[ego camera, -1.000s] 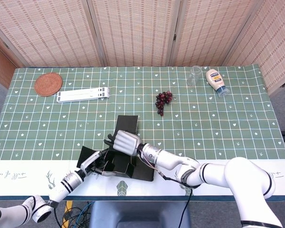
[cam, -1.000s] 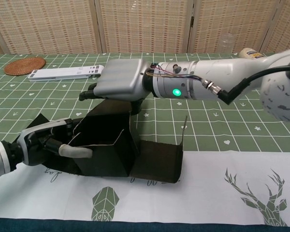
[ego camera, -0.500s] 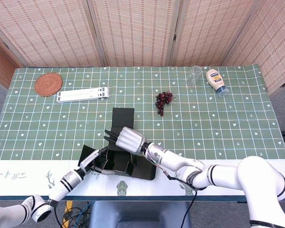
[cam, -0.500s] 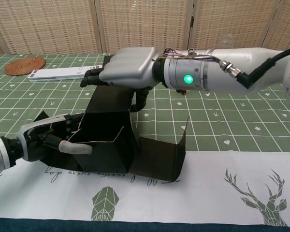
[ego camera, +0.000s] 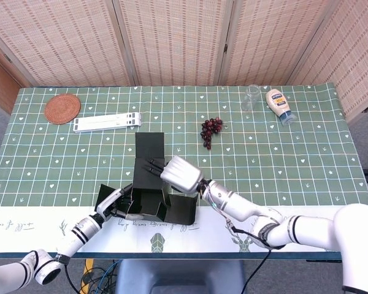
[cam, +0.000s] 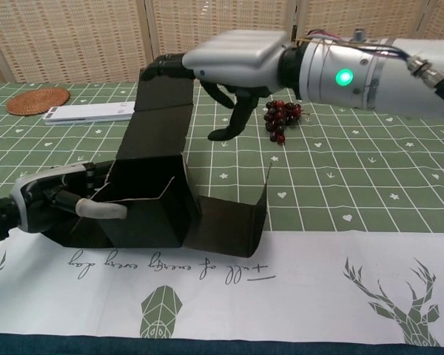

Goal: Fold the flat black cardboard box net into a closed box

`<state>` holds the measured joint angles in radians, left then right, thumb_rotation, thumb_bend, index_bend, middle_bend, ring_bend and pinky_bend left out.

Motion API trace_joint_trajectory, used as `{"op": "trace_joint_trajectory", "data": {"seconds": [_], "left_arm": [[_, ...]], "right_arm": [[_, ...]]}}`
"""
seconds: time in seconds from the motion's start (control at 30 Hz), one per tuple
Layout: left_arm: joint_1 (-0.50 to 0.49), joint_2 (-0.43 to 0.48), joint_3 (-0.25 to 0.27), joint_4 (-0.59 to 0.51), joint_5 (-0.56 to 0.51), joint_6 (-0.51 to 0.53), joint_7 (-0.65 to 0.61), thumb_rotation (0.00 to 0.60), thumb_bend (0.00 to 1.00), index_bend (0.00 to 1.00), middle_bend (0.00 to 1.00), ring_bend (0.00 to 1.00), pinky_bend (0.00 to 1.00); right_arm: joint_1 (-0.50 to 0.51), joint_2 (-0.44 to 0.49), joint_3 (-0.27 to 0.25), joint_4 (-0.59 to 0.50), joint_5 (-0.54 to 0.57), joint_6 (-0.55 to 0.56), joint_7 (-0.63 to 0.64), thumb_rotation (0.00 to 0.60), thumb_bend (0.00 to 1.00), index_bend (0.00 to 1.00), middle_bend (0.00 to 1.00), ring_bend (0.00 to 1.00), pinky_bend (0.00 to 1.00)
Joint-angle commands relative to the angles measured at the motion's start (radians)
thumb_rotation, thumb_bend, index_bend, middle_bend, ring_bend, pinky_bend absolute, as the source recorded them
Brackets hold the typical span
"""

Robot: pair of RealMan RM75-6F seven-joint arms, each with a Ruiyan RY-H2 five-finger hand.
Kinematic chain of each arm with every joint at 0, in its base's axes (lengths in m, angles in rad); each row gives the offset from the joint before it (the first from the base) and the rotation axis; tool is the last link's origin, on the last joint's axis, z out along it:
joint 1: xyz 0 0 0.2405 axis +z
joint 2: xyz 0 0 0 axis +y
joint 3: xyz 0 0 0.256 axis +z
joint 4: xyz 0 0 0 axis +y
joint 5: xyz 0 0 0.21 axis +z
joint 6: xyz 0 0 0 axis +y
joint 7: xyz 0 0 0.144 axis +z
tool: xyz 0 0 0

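Left hand [cam: 48, 207] is clamped on left wall of black box net [cam: 163, 200], kept at table's near edge on white runner [cam: 296, 285]. Body already stood up, partly formed. Tall lid panel [cam: 163, 103] is raised, right hand [cam: 233, 63] open near it. Right-side flap [cam: 233, 225] not yet folded, lid not closed. Roughly halfway, judged loosely.

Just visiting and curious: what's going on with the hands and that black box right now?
Left hand holds the box's left side. Right hand is open near the tall rear flap. Black cardboard box half-formed, top open. Grapes behind, clear of it.
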<state>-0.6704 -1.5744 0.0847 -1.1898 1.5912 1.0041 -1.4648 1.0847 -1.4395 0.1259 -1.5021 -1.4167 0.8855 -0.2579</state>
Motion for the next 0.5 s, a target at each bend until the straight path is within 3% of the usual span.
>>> {"op": "trace_joint_trajectory", "data": {"seconds": [0.03,0.23,0.5], "left_arm": [[-0.004,0.046,-0.004,-0.025,0.003,0.008,-0.029,0.6,0.1,0.15,0.26,0.64,0.63],[-0.021,0.127,-0.002,-0.06,0.023,0.012,-0.125,0.6,0.1,0.15,0.26,0.64,0.63],[-0.063,0.203,0.008,-0.073,0.059,0.004,-0.292,0.6,0.1,0.15,0.26,0.64,0.63]], "right_arm": [[-0.065,0.058,-0.012,-0.036,-0.045,0.08,0.059,0.6,0.29,0.0,0.0,0.67,0.99],[-0.161,0.086,-0.048,-0.045,-0.113,0.205,0.151,0.6,0.29,0.0,0.0,0.67,0.99],[-0.255,0.05,-0.084,0.014,-0.186,0.327,0.248,0.6,0.26,0.0,0.02,0.67,0.99]]}}
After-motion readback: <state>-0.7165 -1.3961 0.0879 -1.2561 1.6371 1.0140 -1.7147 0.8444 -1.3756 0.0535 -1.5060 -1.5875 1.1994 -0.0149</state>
